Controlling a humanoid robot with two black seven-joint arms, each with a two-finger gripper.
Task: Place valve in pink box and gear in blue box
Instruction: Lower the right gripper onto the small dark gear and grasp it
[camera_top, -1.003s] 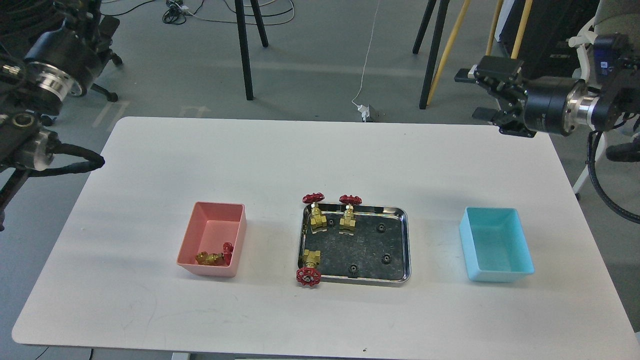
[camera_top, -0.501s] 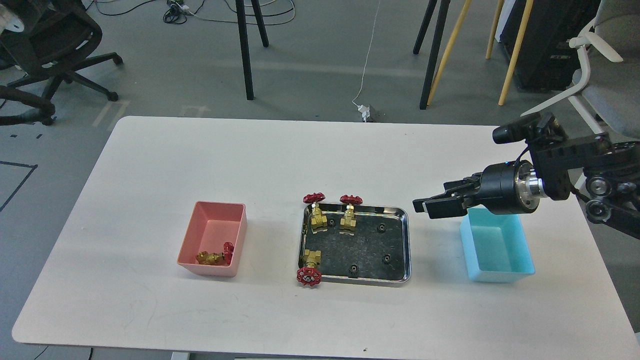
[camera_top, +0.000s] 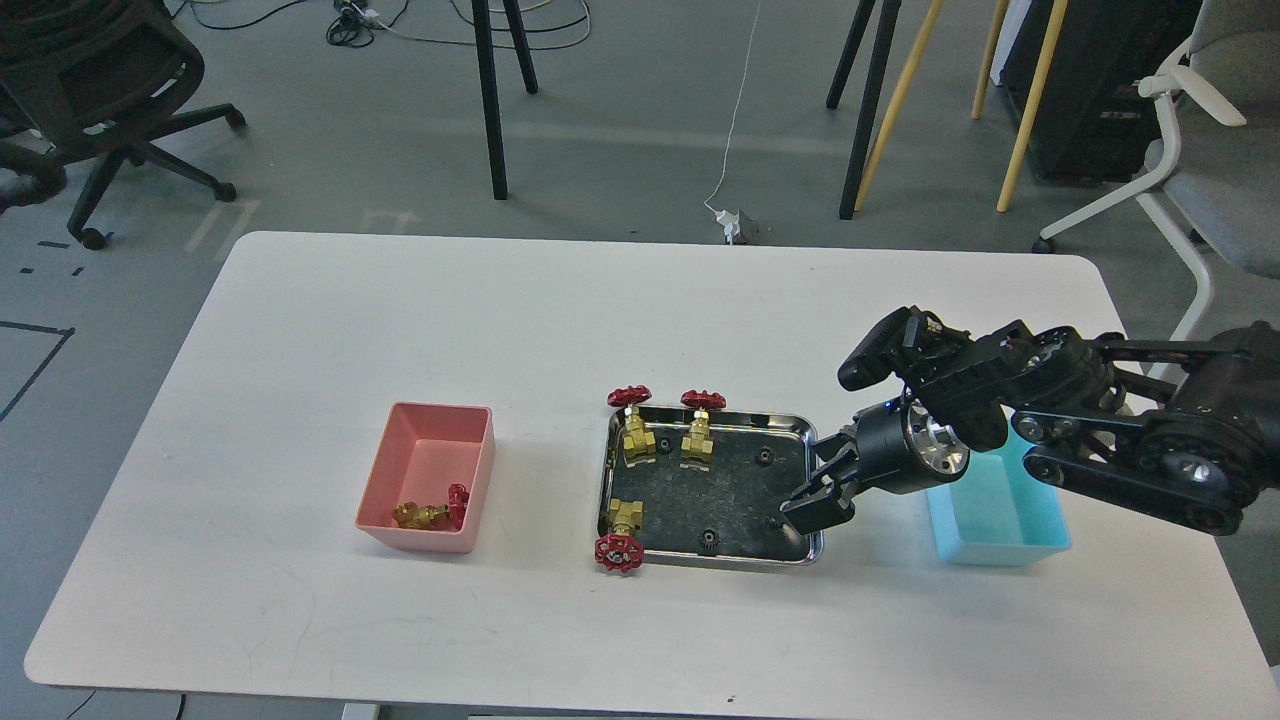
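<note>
1. At the right end of the shiny steel tray (camera_top: 800, 436) the right gripper (camera_top: 808, 507) is held low, angled down and to the left over the tray's near right corner; this placement is judged to suit a pick of one of the tiny black toothed gears lying there

2. Its fingers are seen dark and parted against the dark tray floor, and nothing is held

3. The left gripper is not in view

4. A small black gear (camera_top: 708, 539) lies flat on the tray floor near the front rim, centre hole upward; being round, no long axis is shown

5. One brass-yellow valve with a red spoked handwheel (camera_top: 432, 514) lies on its side in the near end of the salmon-pink plastic box (camera_top: 432, 420), long axis left to right, handwheel to the right

6. The light turquoise-blue plastic box (camera_top: 1000, 545) stands just right of the tray, partly hidden by the arm; no gear is seen in its visible part
</note>
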